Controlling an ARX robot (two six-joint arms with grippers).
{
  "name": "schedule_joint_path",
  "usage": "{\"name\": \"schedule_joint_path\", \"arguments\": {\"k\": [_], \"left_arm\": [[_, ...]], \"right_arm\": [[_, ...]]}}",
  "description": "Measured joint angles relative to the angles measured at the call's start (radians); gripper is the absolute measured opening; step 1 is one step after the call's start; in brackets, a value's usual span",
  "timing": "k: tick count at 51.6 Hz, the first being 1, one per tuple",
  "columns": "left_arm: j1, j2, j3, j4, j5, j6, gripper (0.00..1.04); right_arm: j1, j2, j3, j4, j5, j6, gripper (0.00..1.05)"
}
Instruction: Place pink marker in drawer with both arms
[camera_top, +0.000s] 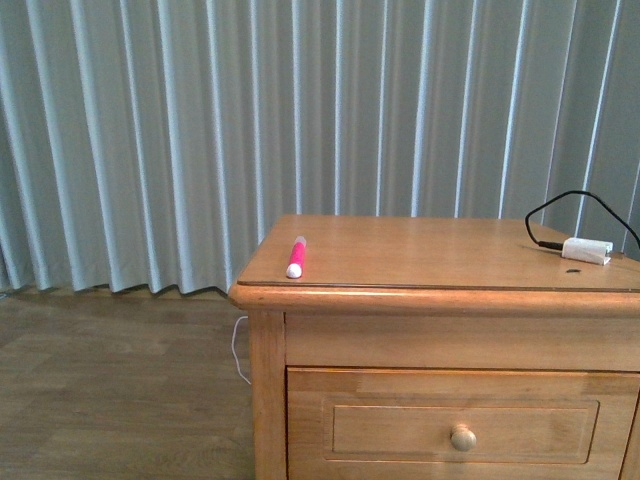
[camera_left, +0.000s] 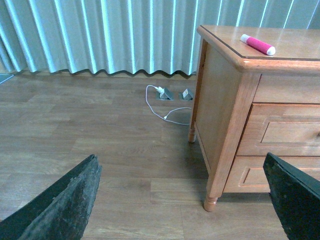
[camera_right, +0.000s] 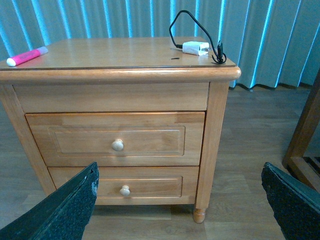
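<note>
Lying flat near the left front corner of the cabinet (camera_top: 420, 250) top, the marker (camera_top: 296, 257) points its white end toward the front edge. The drawer (camera_right: 118, 139) below is closed. The left gripper (camera_left: 180, 157) and right gripper (camera_right: 180, 166) are empty, jaws spread wide, apart from the cabinet. An adapter (camera_top: 586, 250) sits far right.

Front close, wrists farther, sharing pink marker (camera_top: 296, 257)
</note>
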Motion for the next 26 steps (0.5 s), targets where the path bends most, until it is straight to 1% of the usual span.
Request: {"name": "schedule_joint_path", "arguments": {"k": [26], "left_arm": [[0.000,0.000,0.000,0.000,0.000,0.000,0.98]], "right_arm": [[0.000,0.000,0.000,0.000,0.000,0.000,0.96]]}}
